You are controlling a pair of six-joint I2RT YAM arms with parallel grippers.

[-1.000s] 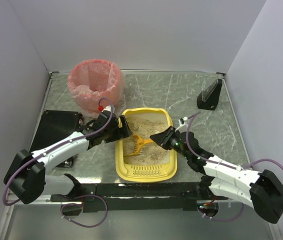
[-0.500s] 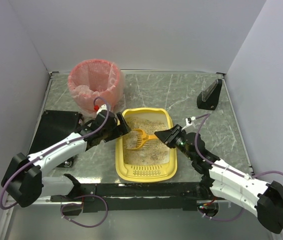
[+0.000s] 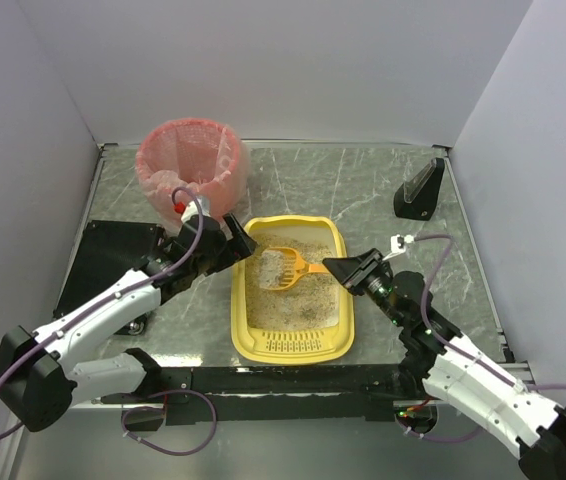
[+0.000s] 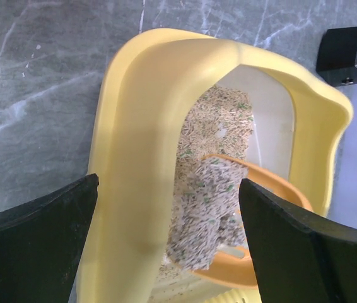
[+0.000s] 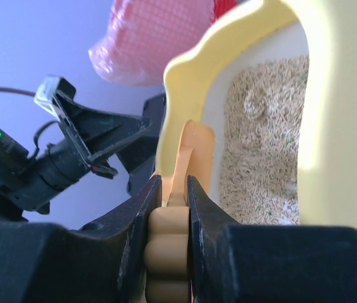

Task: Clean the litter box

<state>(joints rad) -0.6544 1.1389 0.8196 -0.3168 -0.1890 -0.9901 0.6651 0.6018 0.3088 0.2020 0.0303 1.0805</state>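
Observation:
The yellow litter box (image 3: 293,347) with beige litter lies in the middle of the table, its slotted lip nearest the arms. My right gripper (image 3: 335,268) is shut on the handle of an orange slotted scoop (image 3: 281,265). The scoop is raised above the litter and carries a clump (image 4: 207,214) of grey-beige litter. In the right wrist view the fingers (image 5: 139,214) pinch the ribbed handle (image 5: 169,252) beside the box's rim (image 5: 342,95). My left gripper (image 3: 238,240) is open at the box's far left corner. Its jaws straddle the left rim (image 4: 140,126) without touching it.
A round basket with a pink liner (image 3: 189,165) stands at the back left, just beyond the left gripper. A black mat (image 3: 108,265) lies left of the box. A small black stand (image 3: 420,190) sits at the back right.
The right gripper has lifted the scoop and its clump out of the litter and carried it toward the box's far end. The left gripper has moved along the left rim toward the basket.

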